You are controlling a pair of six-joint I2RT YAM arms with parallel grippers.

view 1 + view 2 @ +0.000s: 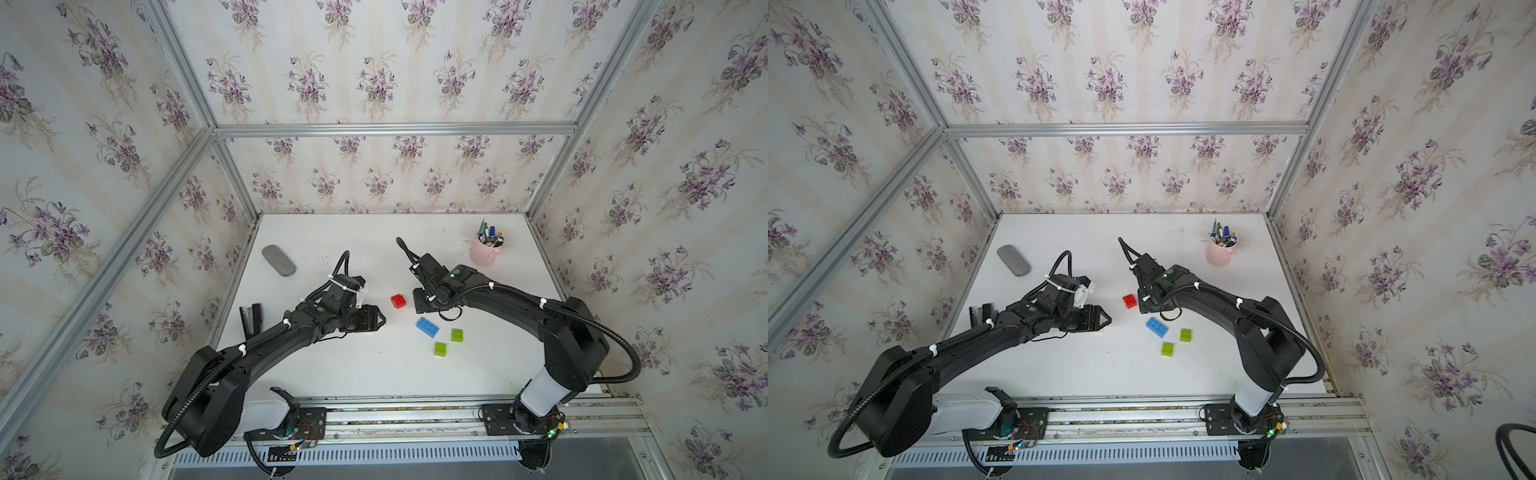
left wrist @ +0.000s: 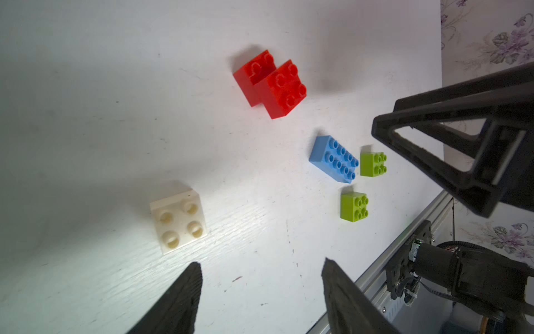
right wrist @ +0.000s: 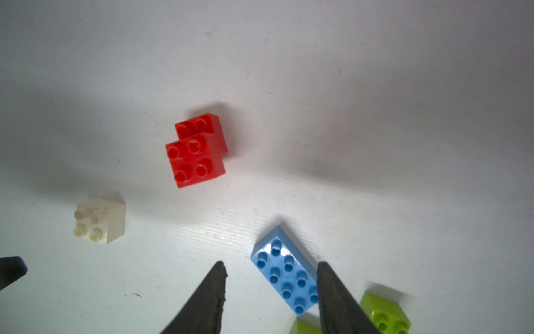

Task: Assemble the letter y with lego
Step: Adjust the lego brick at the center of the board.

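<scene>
Red bricks (image 2: pixel 270 84), two of them, are sitting joined near the middle of the white desk (image 1: pixel 374 249). The upper one is stepped half across the lower, so two of the lower studs are showing. The longer blue brick (image 1: pixel 428 327) is lying flat a little nearer the robot. Two lime-green bricks (image 1: pixel 457 335) are resting beside it, apart from it and from each other. The cream-white brick (image 2: pixel 178 222) is standing alone, studs up, just ahead of the left end effector (image 2: pixel 261 269), whose jaws are standing apart and gripping nothing. The right end effector (image 3: pixel 271 264) is hovering near the blue brick and the red pair, jaws parted and empty. A pink pen cup (image 1: pixel 484 251) is standing at the far right of the desk, and a grey pad (image 1: pixel 278 260) is lying at the far left.
</scene>
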